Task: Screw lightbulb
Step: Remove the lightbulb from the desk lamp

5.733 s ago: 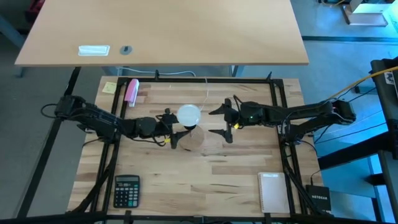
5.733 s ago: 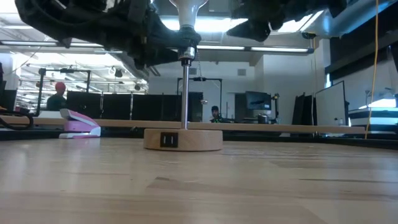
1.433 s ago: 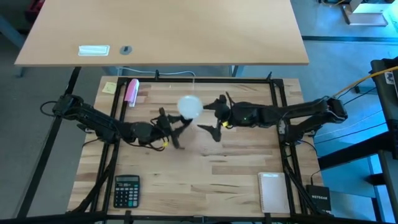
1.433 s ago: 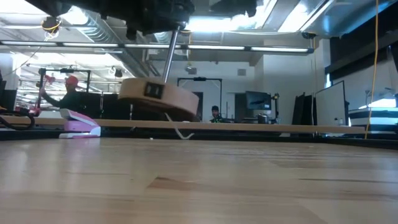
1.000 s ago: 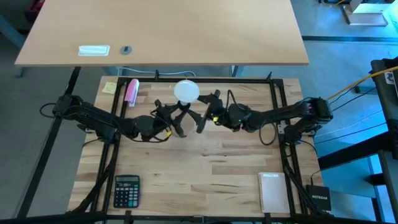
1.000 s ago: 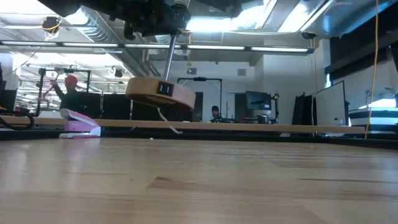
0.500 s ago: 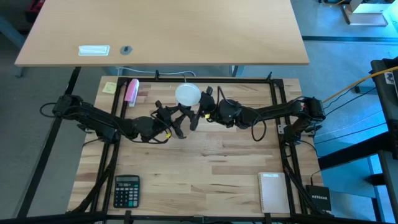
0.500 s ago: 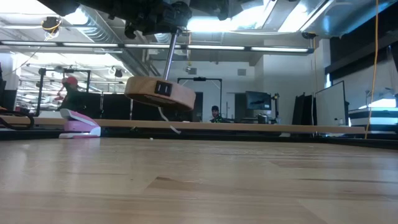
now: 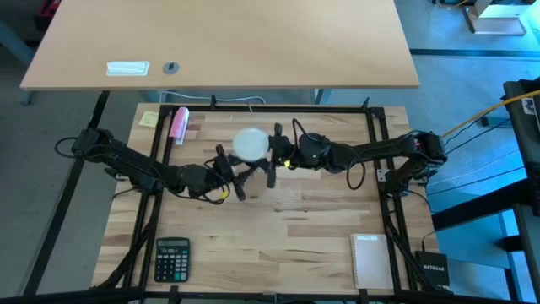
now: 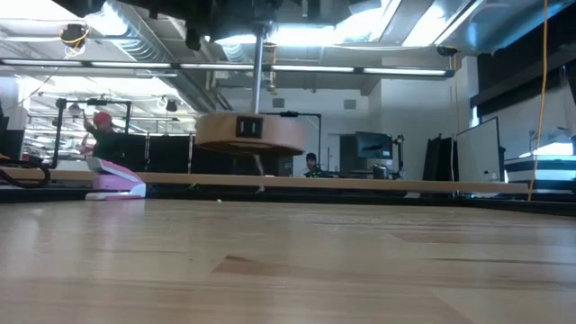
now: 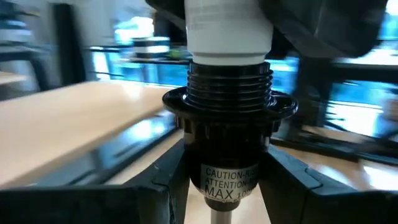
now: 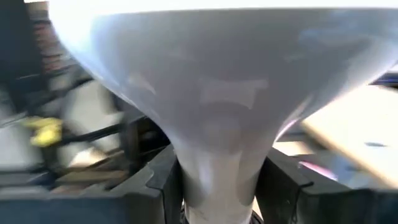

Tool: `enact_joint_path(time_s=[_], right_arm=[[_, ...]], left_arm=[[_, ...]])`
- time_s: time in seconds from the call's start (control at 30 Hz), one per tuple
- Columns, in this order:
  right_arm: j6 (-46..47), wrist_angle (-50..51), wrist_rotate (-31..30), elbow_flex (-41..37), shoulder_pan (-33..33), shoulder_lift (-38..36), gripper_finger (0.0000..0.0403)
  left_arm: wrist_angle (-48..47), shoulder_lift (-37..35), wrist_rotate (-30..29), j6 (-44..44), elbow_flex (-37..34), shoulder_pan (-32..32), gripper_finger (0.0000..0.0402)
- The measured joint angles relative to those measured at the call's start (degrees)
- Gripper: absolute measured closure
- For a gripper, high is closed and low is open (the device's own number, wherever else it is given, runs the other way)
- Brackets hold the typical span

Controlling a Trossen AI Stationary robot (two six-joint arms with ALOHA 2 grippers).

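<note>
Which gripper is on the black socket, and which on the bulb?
The left gripper clamps the black socket; the right gripper closes around the bulb at its neck.

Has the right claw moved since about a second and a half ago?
Yes. In the high view the right claw has moved left, away from the frame's right post, and now sits at the lightbulb.

I see the round wooden lamp base [image 10: 250, 135] hanging clear of the pale wooden tabletop [image 9: 278, 228], so the table's middle lies open. Obstacles hug the edges: a pink stapler [image 9: 178, 123], a black calculator [image 9: 171, 257] and a white notepad [image 9: 370, 259].
</note>
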State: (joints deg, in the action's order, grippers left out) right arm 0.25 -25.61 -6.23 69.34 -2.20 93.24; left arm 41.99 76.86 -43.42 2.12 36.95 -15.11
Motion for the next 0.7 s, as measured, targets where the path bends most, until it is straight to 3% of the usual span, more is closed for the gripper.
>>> enact_joint_path(time_s=[0.13,0.23,0.33,0.5,0.7], right_arm=[[0.8,2.8,15.1,0.0,0.0,-1.2,0.0252],[0.9,2.5,29.1,0.0,0.0,-1.2,0.0252],[0.5,2.3,37.9,0.1,0.1,-1.1,0.0252],[-0.1,2.8,42.3,0.2,0.1,-1.0,0.0252],[1.0,2.7,34.8,0.1,-0.3,-1.0,0.0252]], left_arm=[[-0.9,0.0,8.9,-0.8,0.0,-2.4,0.026],[-0.4,0.0,18.6,-0.6,0.0,-3.4,0.026],[0.5,0.1,25.6,-1.5,0.0,-3.2,0.026],[0.2,0.1,34.6,-3.2,0.0,-1.7,0.0261],[-0.2,0.1,34.7,-4.3,0.0,-0.6,0.0263]])
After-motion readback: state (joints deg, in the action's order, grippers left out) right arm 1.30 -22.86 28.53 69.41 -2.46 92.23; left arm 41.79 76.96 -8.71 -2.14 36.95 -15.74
